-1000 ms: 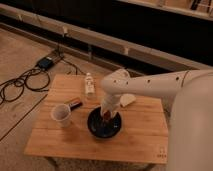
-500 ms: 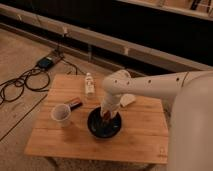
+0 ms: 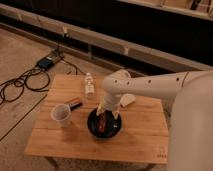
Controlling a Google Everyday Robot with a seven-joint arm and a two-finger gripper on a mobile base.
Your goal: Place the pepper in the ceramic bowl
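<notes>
Placing pepper point(image 3: 102, 123) in bowl point(image 3: 116, 131) | bowl mid-table | gripper point(image 3: 103, 118) low inside it, over pepper | jaw state: open | next: lift clear

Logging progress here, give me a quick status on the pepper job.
Gripper down over ceramic bowl. Pepper inside bowl, at the gripper. White cup left of bowl, apart.
</notes>
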